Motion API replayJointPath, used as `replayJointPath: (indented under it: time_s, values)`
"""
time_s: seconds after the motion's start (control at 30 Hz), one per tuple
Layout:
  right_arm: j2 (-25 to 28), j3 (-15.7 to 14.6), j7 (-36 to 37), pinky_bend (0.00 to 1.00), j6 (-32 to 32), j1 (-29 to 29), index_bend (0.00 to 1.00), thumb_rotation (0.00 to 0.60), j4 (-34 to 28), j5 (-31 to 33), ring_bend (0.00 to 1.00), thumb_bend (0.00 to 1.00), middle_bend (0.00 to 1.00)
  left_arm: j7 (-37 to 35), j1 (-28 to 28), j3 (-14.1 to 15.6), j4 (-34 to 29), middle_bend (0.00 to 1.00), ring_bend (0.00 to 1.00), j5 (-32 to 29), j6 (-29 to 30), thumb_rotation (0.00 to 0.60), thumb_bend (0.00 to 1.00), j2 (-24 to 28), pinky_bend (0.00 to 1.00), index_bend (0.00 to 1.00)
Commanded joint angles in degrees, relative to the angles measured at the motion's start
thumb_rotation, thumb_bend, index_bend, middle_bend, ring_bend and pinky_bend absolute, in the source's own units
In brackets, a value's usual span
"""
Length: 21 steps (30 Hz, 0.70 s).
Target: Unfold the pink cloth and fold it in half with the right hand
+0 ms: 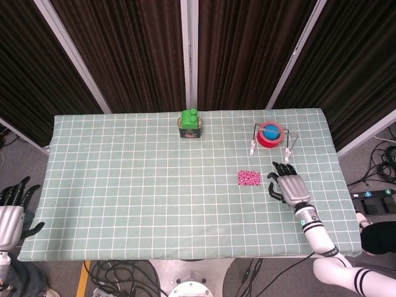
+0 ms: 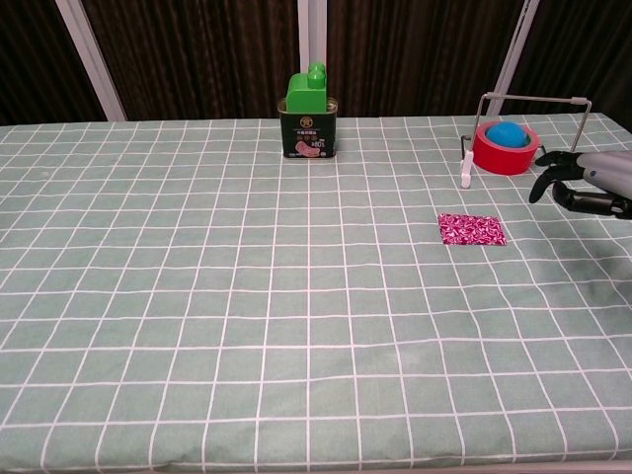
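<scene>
Two hands showed in the head view: the right hand point(image 1: 289, 185) hovered right of centre with fingers spread and empty, just right of the pink cloth point(image 1: 249, 178), which lay folded on the table point(image 1: 124, 185). At the lower left edge the left hand point(image 1: 12, 210) hung off the table, fingers apart, holding nothing. In the chest view, the right hand point(image 2: 588, 190) entered at the right edge, beside the cloth point(image 2: 471, 229).
</scene>
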Motion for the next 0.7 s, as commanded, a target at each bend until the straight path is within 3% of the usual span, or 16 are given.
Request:
replayJointPath:
  time_s: [0.03,0.33,0.7]
  values:
    - [-3.3,0.3,0.0,0.0,-3.1,2.4,0.28,0.0,4.6,2.6,0.0,0.64,0.01,0.1,0.0,0.0,-0.1,0.14,0.15,-0.1,-0.2,0.6,0.12,0.1,0.15,0.22]
    - [-7.8,-0.2,1.1,0.0,-7.1,5.7,0.29,0.0,12.4,4.0,0.0,0.64,0.0,0.4,-0.2,-0.1,-0.7,0.14,0.15,-0.2,-0.5,0.6,0.12,0.3,0.15,0.22]
    - [-12.2,-1.0,2.5,0.0,-9.8,8.6,0.28,0.0,17.5,3.1,0.0,0.64,0.01,0.2,-0.4,-0.1,-0.8,0.14,0.15,-0.6,-1.1,0.6,0.12,0.4,0.15,0.22]
